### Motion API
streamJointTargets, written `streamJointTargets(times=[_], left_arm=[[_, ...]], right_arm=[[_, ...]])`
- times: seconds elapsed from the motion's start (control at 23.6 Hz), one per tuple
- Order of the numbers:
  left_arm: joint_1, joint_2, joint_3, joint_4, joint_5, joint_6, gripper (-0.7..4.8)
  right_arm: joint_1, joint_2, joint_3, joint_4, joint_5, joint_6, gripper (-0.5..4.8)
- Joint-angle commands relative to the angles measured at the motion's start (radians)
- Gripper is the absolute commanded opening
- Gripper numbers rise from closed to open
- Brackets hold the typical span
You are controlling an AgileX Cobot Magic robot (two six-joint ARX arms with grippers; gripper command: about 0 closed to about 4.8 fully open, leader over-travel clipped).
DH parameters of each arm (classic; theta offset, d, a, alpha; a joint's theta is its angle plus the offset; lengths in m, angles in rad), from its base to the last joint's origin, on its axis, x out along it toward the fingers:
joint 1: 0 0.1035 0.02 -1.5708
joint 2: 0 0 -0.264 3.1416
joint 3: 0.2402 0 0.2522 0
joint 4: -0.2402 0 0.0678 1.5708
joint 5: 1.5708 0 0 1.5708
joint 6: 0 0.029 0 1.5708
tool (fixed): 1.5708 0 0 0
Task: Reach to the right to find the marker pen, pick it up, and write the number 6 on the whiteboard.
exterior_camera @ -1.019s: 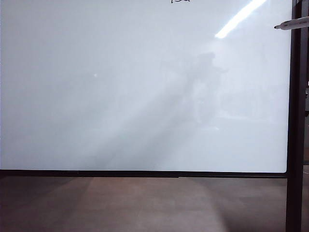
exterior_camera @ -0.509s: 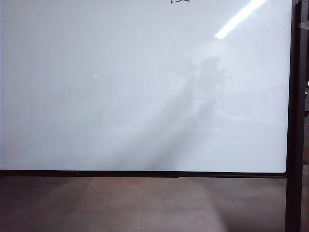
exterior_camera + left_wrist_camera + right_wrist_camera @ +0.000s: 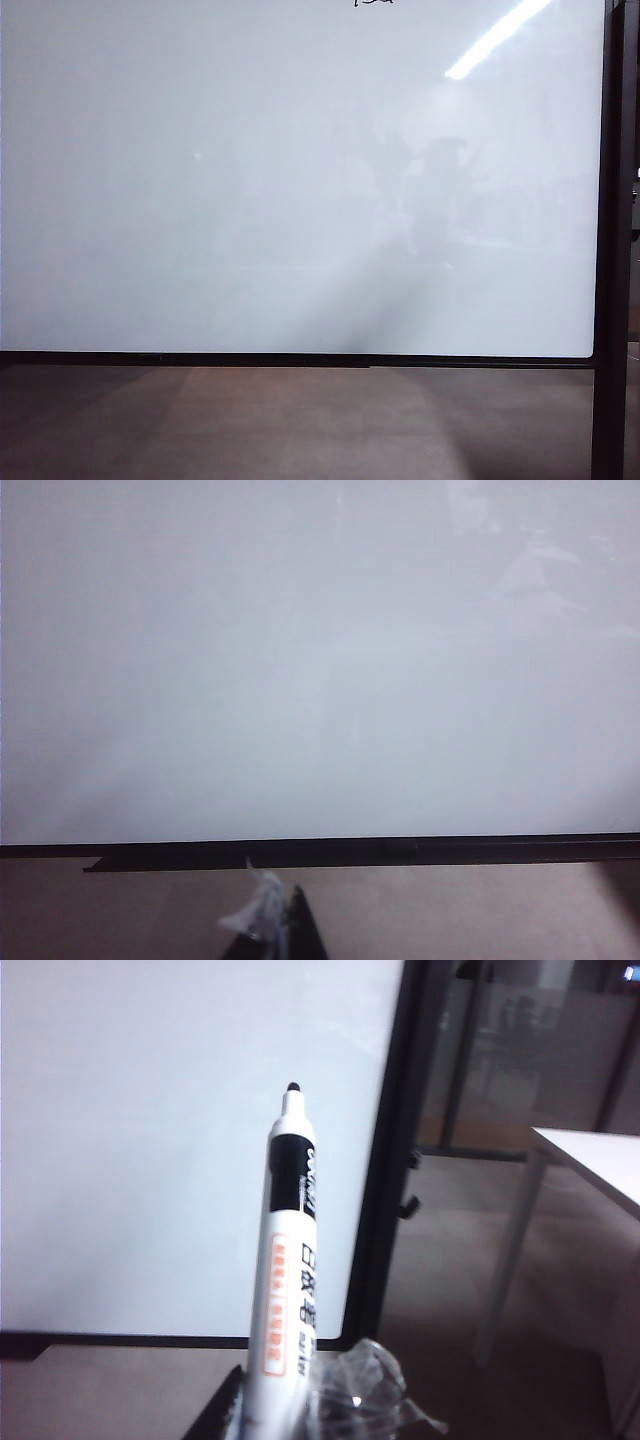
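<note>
The whiteboard (image 3: 250, 200) fills the exterior view, and neither gripper shows there. Thin black ink strokes (image 3: 372, 2) sit at its top edge, cut off by the picture, so I cannot read them as the number 6. In the right wrist view my right gripper (image 3: 290, 1405) is shut on the marker pen (image 3: 288, 1250), a white barrel with a black band. Its uncapped black tip points toward the whiteboard (image 3: 180, 1140) near the board's right edge, away from the surface. In the left wrist view my left gripper (image 3: 285, 920) is low before the whiteboard (image 3: 320, 660), its tips together and holding nothing.
A black frame post (image 3: 612, 250) runs down the board's right side, with a black bottom rail (image 3: 300, 359) and brown floor (image 3: 300, 420) below. Right of the board stand a white table (image 3: 590, 1160) and a glass partition (image 3: 520, 1050).
The marker tip that poked in at the exterior view's upper right edge has left that view. The arm's dim reflection on the board has drifted right and lower.
</note>
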Motion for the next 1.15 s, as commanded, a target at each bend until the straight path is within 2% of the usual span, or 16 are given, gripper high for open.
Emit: streamJointTargets(times=[0.04, 0.25, 0.47, 1.15], left_arm=[[0.002, 0.001, 0.001, 0.006, 0.0, 0.003, -0.01], [0.002, 0.001, 0.001, 0.006, 0.0, 0.003, -0.01], [0.002, 0.001, 0.001, 0.006, 0.0, 0.003, -0.01], [0.002, 0.001, 0.001, 0.006, 0.0, 0.003, -0.01]], right_arm=[[-0.039, -0.059, -0.035, 0.017, -0.002, 0.07, 0.22], [-0.064, -0.133, -0.099, 0.013, -0.002, 0.07, 0.22], [-0.068, -0.135, -0.098, -0.052, -0.002, 0.069, 0.22], [-0.071, -0.134, -0.098, -0.055, -0.002, 0.069, 0.22]])
